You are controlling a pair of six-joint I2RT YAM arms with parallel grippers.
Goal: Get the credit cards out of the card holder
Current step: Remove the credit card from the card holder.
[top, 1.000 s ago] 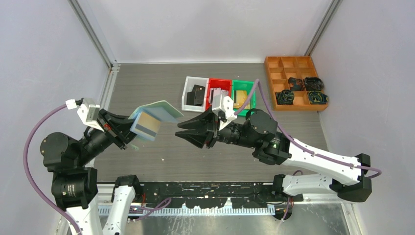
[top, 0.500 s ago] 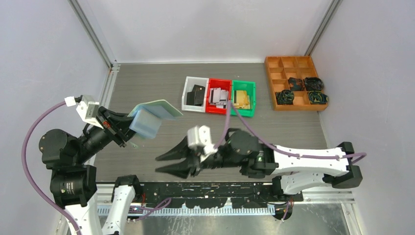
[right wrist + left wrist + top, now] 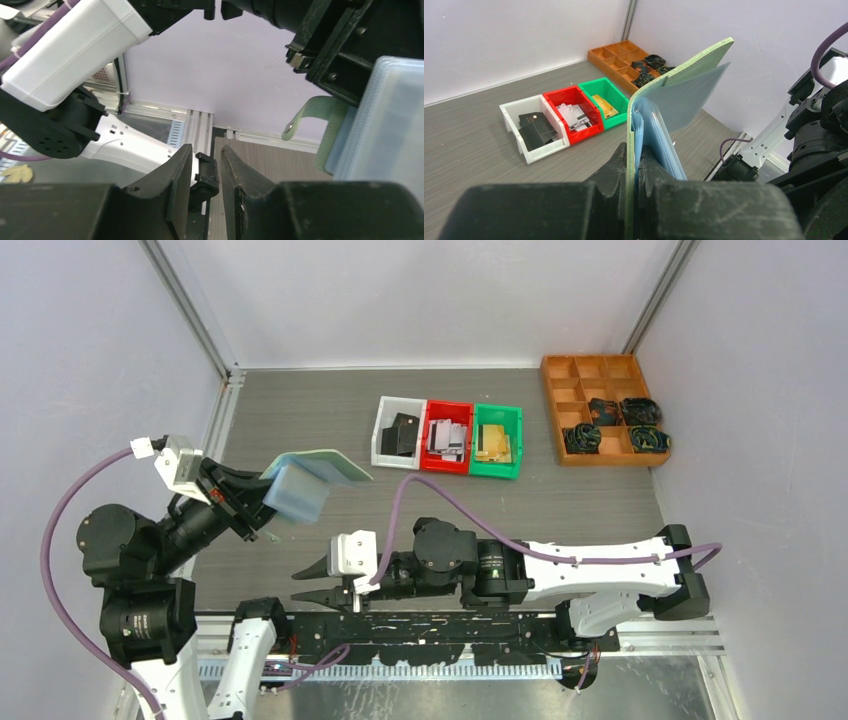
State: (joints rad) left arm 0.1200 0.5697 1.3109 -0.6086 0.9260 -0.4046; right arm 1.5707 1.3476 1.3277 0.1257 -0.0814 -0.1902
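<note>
While the left gripper is clenched on the card holder, the holder sits in the air above the left part of the table, touching nothing else. It is folded open: the mint-green cover tilts up toward the bins, and the clear pocket leaves fan out beneath it. In the left wrist view the two fingers pinch the cover and the leaves together at one edge. Whether any pocket has a card in it cannot be told.

Right gripper: high over the near edge of the table, pointing left toward the left arm. Its jaws are parted, with nothing between them. It is apart from the holder, whose small tab dangles at the upper right of the right wrist view.

Three bins stand in a touching row at mid-table:
- white bin: black credit card
- red bin: silver-grey credit cards
- green bin: gold credit cards

A wooden compartment tray stands at the far right, well apart from the bins. Black coiled cables lie in several of its cells.
</note>
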